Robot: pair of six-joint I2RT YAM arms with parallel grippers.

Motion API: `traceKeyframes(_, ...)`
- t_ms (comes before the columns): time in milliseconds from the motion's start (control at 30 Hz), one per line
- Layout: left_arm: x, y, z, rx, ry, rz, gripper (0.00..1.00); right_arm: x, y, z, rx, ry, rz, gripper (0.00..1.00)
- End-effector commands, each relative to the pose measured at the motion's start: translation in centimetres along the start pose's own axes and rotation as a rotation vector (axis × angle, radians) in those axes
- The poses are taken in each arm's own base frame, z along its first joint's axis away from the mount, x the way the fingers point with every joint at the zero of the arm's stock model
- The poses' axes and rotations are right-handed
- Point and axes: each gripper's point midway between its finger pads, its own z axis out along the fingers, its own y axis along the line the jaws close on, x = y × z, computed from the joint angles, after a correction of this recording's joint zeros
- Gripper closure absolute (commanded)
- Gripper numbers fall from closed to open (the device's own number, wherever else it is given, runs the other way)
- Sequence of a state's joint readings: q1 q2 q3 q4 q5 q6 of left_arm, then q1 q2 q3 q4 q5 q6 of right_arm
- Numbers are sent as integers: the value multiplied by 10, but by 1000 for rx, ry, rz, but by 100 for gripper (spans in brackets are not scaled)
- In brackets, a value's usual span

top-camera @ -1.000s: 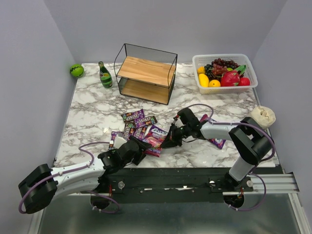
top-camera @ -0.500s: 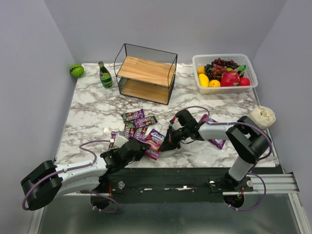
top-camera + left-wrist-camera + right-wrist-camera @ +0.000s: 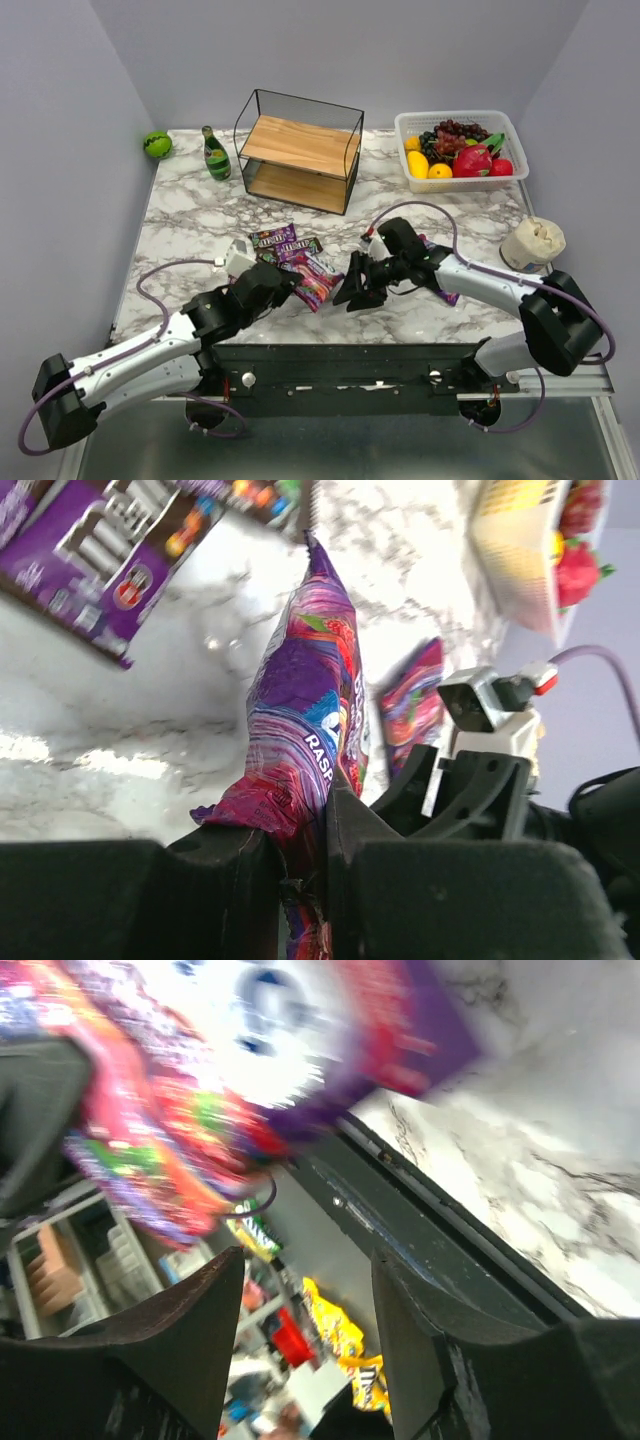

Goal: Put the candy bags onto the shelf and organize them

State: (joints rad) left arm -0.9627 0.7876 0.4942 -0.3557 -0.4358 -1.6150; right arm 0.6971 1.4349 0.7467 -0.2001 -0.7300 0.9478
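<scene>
Close to table edge (image 3: 420, 326) — pink bag (image 3: 311, 279)

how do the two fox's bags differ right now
The held FOX'S bag is pinched at one end by the left gripper and creased there. The loose FOX'S bag lies flat on the marble table, and no gripper touches it. In the top view the held FOX'S bag shows nearly whole, while the loose FOX'S bag is partly hidden under the right arm. Both share the same glossy pink-purple print.
</scene>
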Motion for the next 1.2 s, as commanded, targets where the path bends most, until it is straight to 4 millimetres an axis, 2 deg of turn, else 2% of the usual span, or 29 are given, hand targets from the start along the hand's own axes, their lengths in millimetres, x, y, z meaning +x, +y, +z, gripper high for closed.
traceKeyframes(0, -62, -40, -28, 17, -189, 129, 100, -21, -7, -28, 82, -126, -39, 37)
traceKeyframes(67, -74, -56, -31, 16, -196, 180, 100, -30, -4, -37, 101, -173, -64, 37)
traceKeyframes(100, -103, -78, -38, 33, -251, 213, 100, -33, -3, -43, 113, -191, -62, 37)
traceKeyframes(167, -117, -97, -29, 35, -223, 274, 100, -45, 5, -52, 127, -243, -91, 36)
traceKeyframes(200, -147, -116, -36, 44, -285, 314, 100, -49, 6, -55, 139, -261, -93, 36)
traceKeyframes(233, -158, -117, -20, -6, -282, 345, 100, -55, 12, -59, 140, -285, -105, 36)
traceKeyframes(267, -163, -126, -16, 2, -259, 368, 100, -60, 13, -61, 154, -305, -103, 36)
traceKeyframes(300, -179, -152, -23, 45, -288, 417, 100, -62, 13, -62, 157, -308, -96, 36)
traceKeyframes(333, -194, -154, -10, 23, -296, 423, 100, -66, 13, -61, 164, -310, -89, 36)
traceKeyframes(400, -210, -187, -10, 111, -305, 439, 100, -75, 18, -64, 175, -333, -84, 36)
traceKeyframes(433, -227, -183, 4, 83, -310, 420, 100, -78, 19, -64, 179, -337, -83, 36)
traceKeyframes(467, -236, -191, 8, 109, -318, 412, 100, -83, 16, -63, 195, -346, -70, 36)
traceKeyframes(500, -242, -202, 9, 145, -310, 410, 100, -88, 18, -65, 199, -361, -67, 36)
traceKeyframes(533, -245, -202, 23, 146, -286, 406, 100, -92, 16, -65, 208, -368, -61, 36)
traceKeyframes(600, -260, -216, 28, 187, -313, 407, 100, -101, 14, -67, 227, -392, -43, 36)
traceKeyframes(633, -262, -214, 42, 181, -299, 405, 100, -103, 13, -67, 235, -401, -38, 36)
traceKeyframes(700, -274, -222, 52, 209, -315, 380, 100, -109, 9, -70, 249, -420, -11, 36)
traceKeyframes(733, -275, -218, 69, 204, -289, 367, 100, -111, 11, -72, 244, -426, -10, 36)
traceKeyframes(800, -285, -226, 81, 237, -315, 333, 100, -114, 11, -75, 252, -437, -8, 36)
traceKeyframes(833, -287, -221, 95, 225, -314, 313, 100, -117, 14, -77, 251, -447, -14, 36)
traceKeyframes(900, -295, -225, 107, 243, -338, 256, 100, -121, 8, -84, 275, -455, -17, 36)
traceKeyframes(933, -296, -217, 123, 222, -330, 226, 100, -123, 5, -86, 287, -452, -8, 36)
traceKeyframes(1000, -300, -214, 136, 216, -339, 189, 100, -127, 3, -94, 296, -455, -5, 36)
traceKeyframes(1033, -301, -204, 150, 195, -334, 158, 100, -128, 2, -97, 302, -464, -6, 36)
traceKeyframes(1167, -306, -182, 172, 138, -366, 78, 100, -131, -6, -109, 323, -505, -13, 36)
